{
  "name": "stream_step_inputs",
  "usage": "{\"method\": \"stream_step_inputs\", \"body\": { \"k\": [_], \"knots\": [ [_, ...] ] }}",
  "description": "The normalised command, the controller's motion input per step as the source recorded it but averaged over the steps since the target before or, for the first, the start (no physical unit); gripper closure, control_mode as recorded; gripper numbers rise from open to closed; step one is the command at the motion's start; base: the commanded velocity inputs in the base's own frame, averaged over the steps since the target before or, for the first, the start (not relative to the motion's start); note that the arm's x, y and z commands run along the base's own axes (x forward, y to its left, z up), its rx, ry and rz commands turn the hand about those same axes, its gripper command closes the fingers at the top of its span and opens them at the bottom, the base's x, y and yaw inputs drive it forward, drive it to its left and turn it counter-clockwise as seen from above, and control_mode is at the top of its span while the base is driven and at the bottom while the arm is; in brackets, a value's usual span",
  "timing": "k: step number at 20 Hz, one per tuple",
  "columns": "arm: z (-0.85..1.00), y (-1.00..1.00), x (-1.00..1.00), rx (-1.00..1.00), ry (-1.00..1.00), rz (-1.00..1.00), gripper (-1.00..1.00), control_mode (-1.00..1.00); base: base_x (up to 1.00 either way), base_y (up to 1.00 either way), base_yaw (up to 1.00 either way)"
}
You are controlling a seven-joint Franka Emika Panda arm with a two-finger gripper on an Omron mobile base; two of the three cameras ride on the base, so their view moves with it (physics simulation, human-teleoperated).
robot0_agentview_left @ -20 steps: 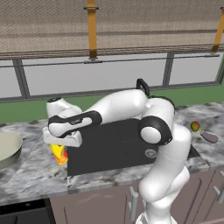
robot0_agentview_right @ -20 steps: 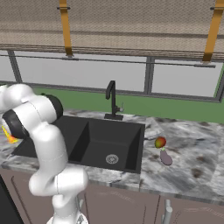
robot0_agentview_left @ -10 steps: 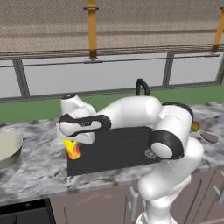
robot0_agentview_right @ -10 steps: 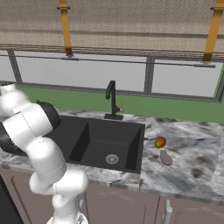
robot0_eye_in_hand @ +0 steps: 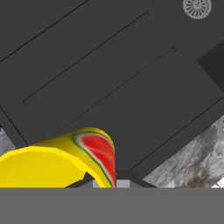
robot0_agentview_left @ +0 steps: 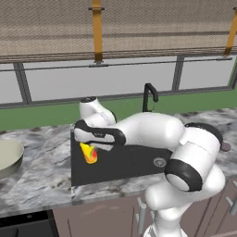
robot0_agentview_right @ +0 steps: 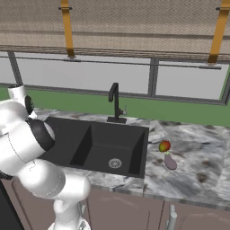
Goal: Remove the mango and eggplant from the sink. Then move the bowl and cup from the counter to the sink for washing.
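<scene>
Left base view: the gripper [robot0_agentview_left: 89, 147] hangs over the left end of the sink [robot0_agentview_left: 134, 164], with the cup [robot0_agentview_left: 88, 153] carried beneath it. The fingertips themselves are hidden by the hand housing and the cup, so the contact cannot be read directly here. The jaws are drawn fully together, pinching the cup, probably at its rim. The cup hangs tilted, its yellow body and red-orange marking visible against the dark basin; whether it touches the sink floor cannot be told from this angle.

Hand view: the cup [robot0_eye_in_hand: 61, 162] sits at the bottom edge, cut off below, yellow wall with a red patch edged in green. Beyond it lies the dark sink floor [robot0_eye_in_hand: 109, 74], with the round drain [robot0_eye_in_hand: 197, 7] partly cropped at the top right. A strip of marbled counter [robot0_eye_in_hand: 192, 162] shows at the lower right.

Bowl [robot0_agentview_left: 8, 157]: on the counter [robot0_agentview_left: 37, 180] left of the sink, cut off by the left frame edge, well apart from the cup.

Right base view: mango [robot0_agentview_right: 165, 146] and eggplant [robot0_agentview_right: 170, 161] lie on the counter [robot0_agentview_right: 193, 166] right of the sink [robot0_agentview_right: 99, 146], just beside each other; contact between them is too small to judge. Eggplant stem cap is hard to make out. The faucet [robot0_agentview_right: 115, 102] stands behind the basin. The arm's white bulk hides the sink's left end in this view.
</scene>
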Motion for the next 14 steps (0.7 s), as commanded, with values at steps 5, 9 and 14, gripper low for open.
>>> {"method": "stream_step_inputs", "body": {
  "k": [5,9,14],
  "knots": [
    [0.14,-0.48,0.0,0.0,-0.03,-0.1,1.0,-1.0,0.0,0.0,0.0],
    [0.13,-0.51,0.0,0.0,-0.01,-0.1,1.0,-1.0,0.0,0.0,0.0],
    [0.1,-0.53,0.0,0.0,-0.04,-0.07,1.0,-1.0,0.0,0.0,0.0]
  ]
}}
